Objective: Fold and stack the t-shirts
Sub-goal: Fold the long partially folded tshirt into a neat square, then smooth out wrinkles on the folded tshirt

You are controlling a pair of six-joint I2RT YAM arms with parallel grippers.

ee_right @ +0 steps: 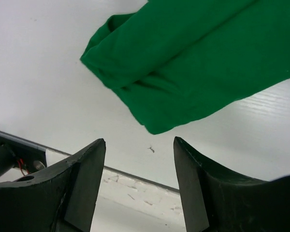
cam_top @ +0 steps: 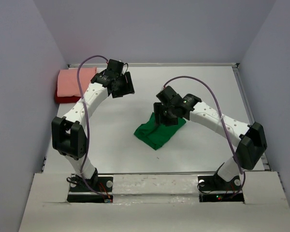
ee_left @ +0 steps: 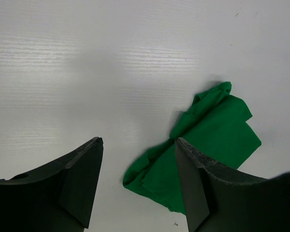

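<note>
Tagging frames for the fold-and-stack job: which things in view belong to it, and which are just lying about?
Job:
green t-shirt, bunched, mid-table
salmon-pink t-shirt stacked on dark red t-shirt, far left corner
left hand and right hand, both open, empty

Not the job:
table
purple cables on the arms

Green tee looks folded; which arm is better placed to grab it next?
Right, probably: the right gripper hangs open directly above the green tee, while the left gripper, also open, sits farther off over the table.
</note>
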